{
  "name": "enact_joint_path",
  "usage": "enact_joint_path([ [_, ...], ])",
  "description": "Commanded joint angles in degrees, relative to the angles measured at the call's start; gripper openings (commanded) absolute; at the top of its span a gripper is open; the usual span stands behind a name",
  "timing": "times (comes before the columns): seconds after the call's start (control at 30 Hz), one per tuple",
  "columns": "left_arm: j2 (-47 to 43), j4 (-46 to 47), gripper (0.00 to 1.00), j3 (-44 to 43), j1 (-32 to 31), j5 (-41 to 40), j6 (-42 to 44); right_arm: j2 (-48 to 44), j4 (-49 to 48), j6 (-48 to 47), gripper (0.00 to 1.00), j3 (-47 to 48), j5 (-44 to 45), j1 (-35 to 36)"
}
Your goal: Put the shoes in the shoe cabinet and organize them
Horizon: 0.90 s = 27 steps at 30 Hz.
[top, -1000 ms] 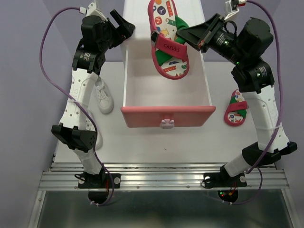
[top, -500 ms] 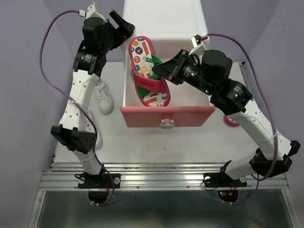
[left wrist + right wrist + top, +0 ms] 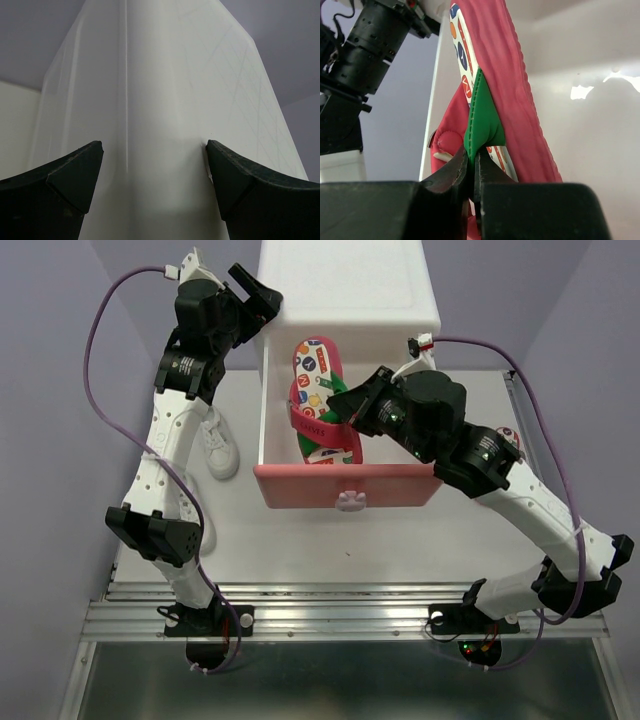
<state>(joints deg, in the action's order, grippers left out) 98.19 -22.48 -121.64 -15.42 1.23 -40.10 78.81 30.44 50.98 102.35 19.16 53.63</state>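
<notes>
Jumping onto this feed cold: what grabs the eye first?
The red flip-flop with cartoon prints stands out, pinched by its green strap in the right gripper over the pulled-out darker pink drawer at the centre. Behind it stands the white plastic shoe cabinet, whose left edge the open left gripper straddles. A small white lace-up sneaker lies on the table left of the drawer.

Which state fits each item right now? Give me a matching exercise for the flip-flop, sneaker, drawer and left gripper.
1. flip-flop
2. white sneaker
3. pink drawer
4. left gripper

A. open, facing the cabinet wall
B. pulled out
C. on the table, left of the drawer
D. pinched by its green strap in the right gripper

Pairs: 1-D, 2-C, 3-B, 4-A
</notes>
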Motion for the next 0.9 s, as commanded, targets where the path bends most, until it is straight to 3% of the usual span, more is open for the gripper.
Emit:
enact_joint_path([
  [0.0, 1.5, -15.3, 0.94, 4.1, 1.3, -6.9, 4.8, -0.9, -6.7, 1.6, 0.01, 0.5, 6.8, 0.6],
  [0.4, 1.6, -15.0, 0.94, 4.5, 1.3, -7.6, 4.1, 4.9, -6.5, 3.9, 0.01, 3.3, 12.7, 1.1],
  [0.87, 2.1, -14.1, 0.94, 4.8, 1.3, -7.4, 5.0, 8.7, -3.4, 9.0, 0.01, 5.0, 11.6, 1.1],
])
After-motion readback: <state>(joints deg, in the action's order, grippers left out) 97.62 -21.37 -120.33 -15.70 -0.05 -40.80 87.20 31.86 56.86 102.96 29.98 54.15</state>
